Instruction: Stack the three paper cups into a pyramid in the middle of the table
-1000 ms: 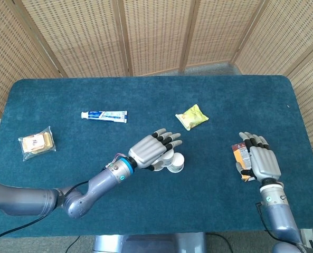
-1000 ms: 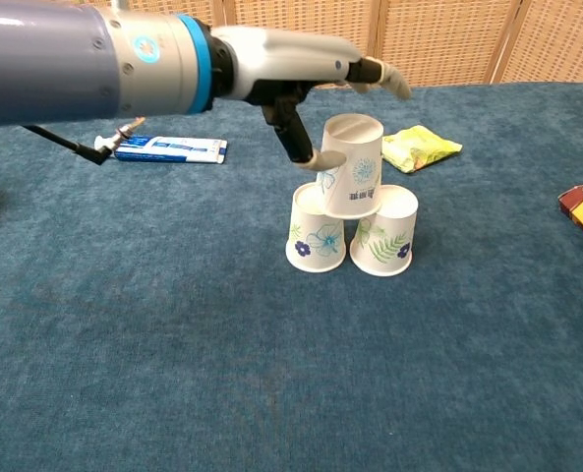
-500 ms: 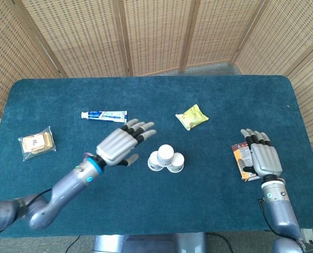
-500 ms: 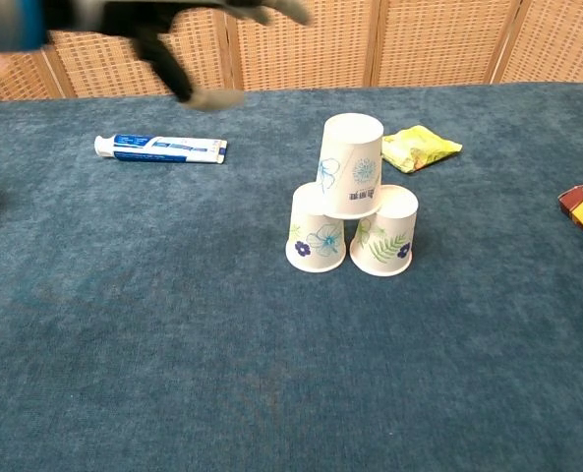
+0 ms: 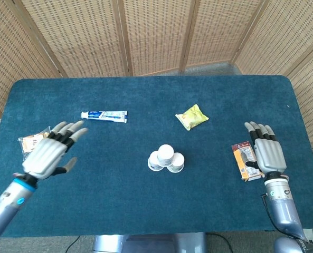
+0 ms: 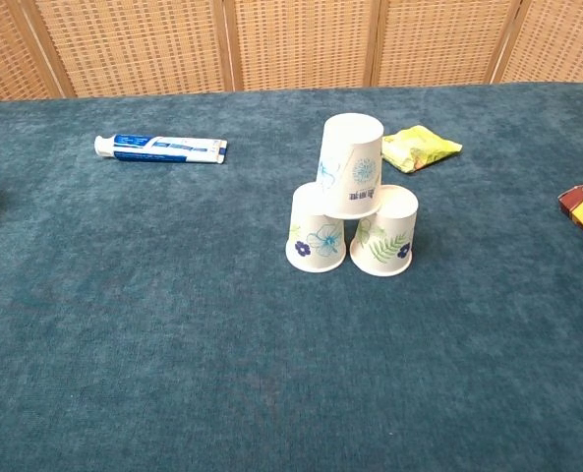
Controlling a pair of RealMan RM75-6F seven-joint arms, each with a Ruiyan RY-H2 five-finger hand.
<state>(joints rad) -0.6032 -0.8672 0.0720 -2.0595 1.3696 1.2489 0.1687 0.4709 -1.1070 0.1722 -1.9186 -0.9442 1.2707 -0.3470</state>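
Standing mid-surface (image 6: 173,324): 3 cups (image 6: 350,206), top 1 bridging bottom 2, slightly off-centre. Both robot hands empty w/ fingers spread, left (image 5: 49,153), right (image 5: 266,154), well apart from stack. Risk: nudge or surface jolt topples top cup.

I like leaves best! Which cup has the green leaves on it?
The bottom right cup of the pyramid has the green leafy sprig. The bottom left cup shows a blue flower instead, and the top cup has a round blue print.

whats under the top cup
The top cup stands upside down on two inverted cups set side by side. Whether anything lies inside them is hidden.
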